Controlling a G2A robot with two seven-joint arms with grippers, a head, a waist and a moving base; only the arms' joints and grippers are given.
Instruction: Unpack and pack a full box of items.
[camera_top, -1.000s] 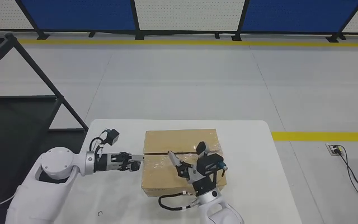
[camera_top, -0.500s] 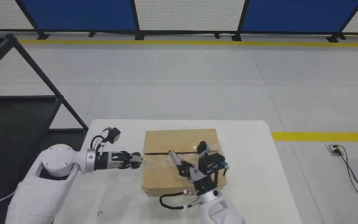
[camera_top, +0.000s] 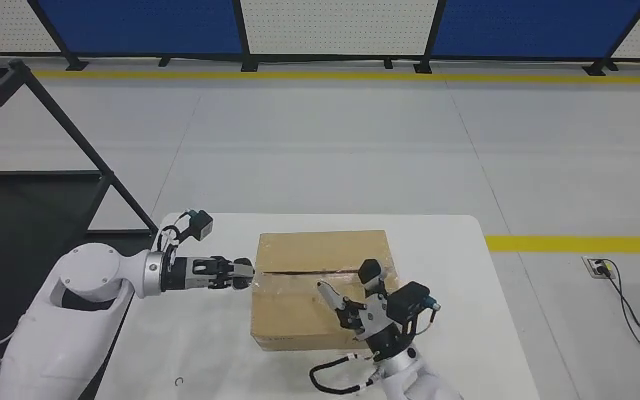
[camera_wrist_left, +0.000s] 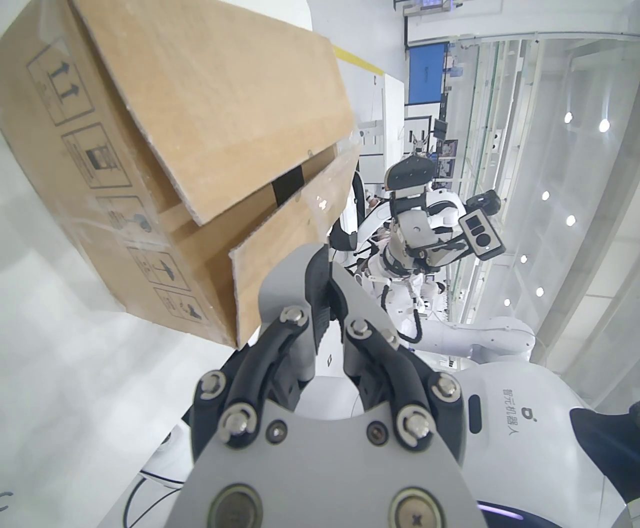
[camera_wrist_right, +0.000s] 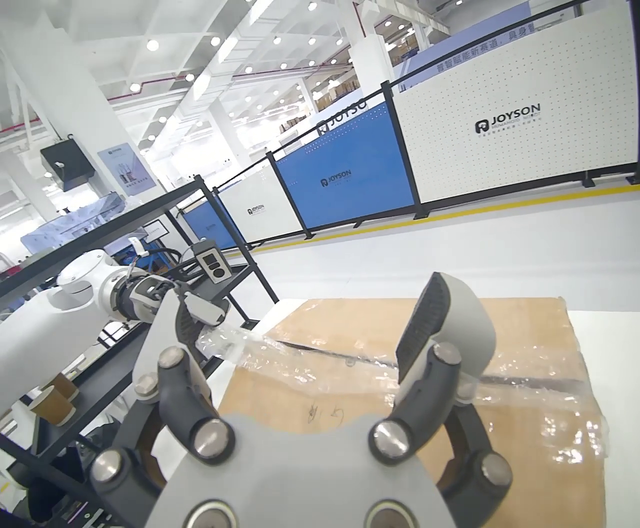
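count: one cardboard box (camera_top: 295, 315); two top flaps (camera_wrist_left: 210, 90); one strip of clear tape (camera_wrist_right: 250, 345); two claws; one white surface (camera_top: 450, 300).
box position: sits flat near the middle of the surface, both flaps down, the seam between them running from the box's left side to its right.
seam: slightly parted at the left end, where the flap corners stand a little apart in the left wrist view.
left claw (camera_top: 243, 270): fingers together, pinched on the free end of the tape, just off the box's left edge and level with the seam.
right claw (camera_top: 352, 288): fingers spread wide, gripping nothing, over the near right part of the box top; whether it touches the cardboard I cannot tell.
tape: crinkled; the left part stands clear of the seam and stretches from the box top to the left claw; the right part lies along the seam and over the box's right edge.
box to claws: left claw beside it, right claw above it, with the seam and tape on the far side of the right claw.
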